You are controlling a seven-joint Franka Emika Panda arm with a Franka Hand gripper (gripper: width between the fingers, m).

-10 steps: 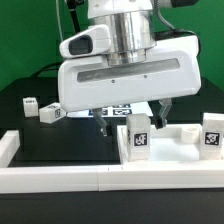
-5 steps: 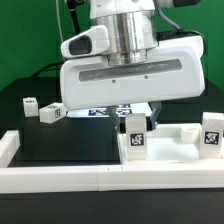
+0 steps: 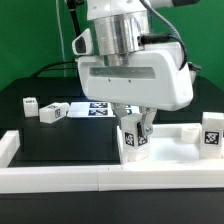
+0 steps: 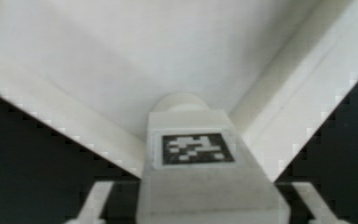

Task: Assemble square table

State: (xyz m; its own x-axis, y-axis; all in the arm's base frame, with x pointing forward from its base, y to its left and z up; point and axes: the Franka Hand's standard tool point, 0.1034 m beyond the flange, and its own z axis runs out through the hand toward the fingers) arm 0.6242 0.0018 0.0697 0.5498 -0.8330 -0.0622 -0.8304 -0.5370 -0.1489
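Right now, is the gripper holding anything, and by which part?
Yes, by the upright leg, it seems. The gripper straddles the upright leg, with its fingers closed on it.

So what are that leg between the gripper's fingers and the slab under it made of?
The leg looks like matte white plastic, with a printed black-white tag. The slab seems the same smooth white plastic, evenly coloured; painted wood can't be excluded.
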